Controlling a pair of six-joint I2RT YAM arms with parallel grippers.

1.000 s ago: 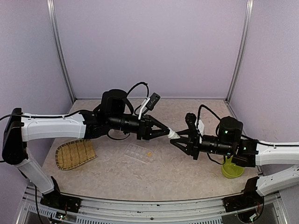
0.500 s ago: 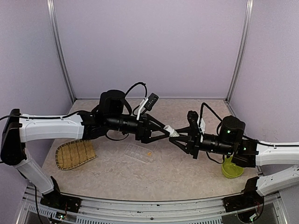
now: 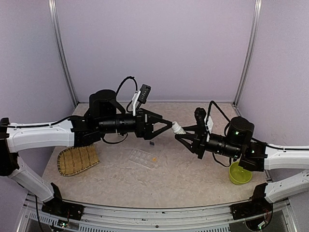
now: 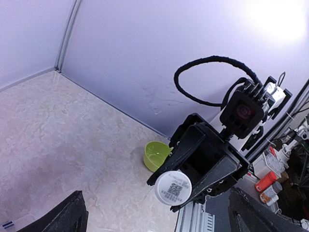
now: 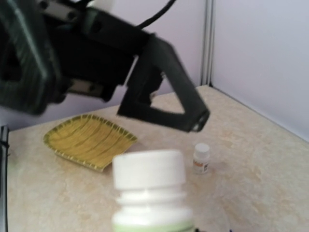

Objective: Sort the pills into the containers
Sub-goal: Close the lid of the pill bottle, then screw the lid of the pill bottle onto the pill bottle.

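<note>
- Left gripper is spread wide and holds nothing; right gripper clamps the white pill bottle.
- Centre the cap between the left fingers before closing.
- The clear compartment box lies below, with orange pills inside.

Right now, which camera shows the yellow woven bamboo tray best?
The right wrist view: the yellow woven bamboo tray lies whole on the table, though slightly blurred. In the top external view it is small, and the left arm overlaps its far edge. The left wrist view does not show it.
</note>
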